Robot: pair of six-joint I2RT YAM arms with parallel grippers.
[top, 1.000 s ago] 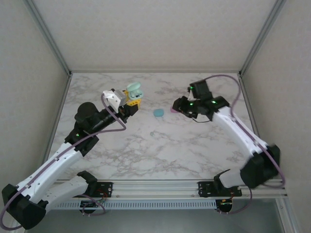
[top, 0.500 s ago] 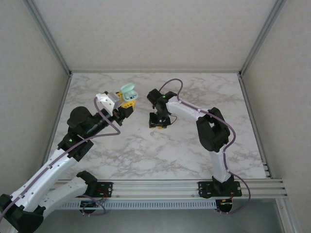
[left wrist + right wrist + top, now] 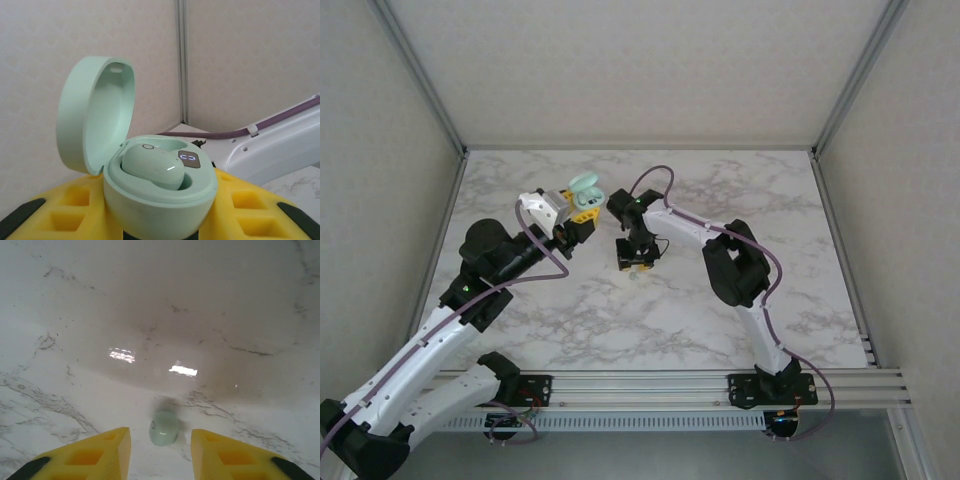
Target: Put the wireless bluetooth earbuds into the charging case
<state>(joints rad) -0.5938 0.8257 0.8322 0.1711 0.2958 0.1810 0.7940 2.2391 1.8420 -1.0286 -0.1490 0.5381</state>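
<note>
My left gripper [image 3: 582,208] is shut on a mint-green charging case [image 3: 584,189] and holds it above the table with its lid [image 3: 95,115] swung open. In the left wrist view the case [image 3: 160,205] sits between the yellow fingers [image 3: 65,210], with one mint earbud [image 3: 152,167] seated in it beside a lit display. My right gripper [image 3: 634,264] points down at the table's middle, open. A second mint earbud [image 3: 164,427] lies on the marble between and just ahead of its yellow fingertips [image 3: 112,445], touching neither. From above this earbud [image 3: 635,276] is a tiny speck.
The marble table [image 3: 710,313] is walled on three sides, with metal posts in the back corners. The right arm's white link and purple cable [image 3: 280,145] pass close behind the held case. The two grippers are far apart in height, the left one higher.
The right arm has swung from the right side to the table's middle and lowered over the mint earbud. The left gripper has shifted slightly left with the case.
</note>
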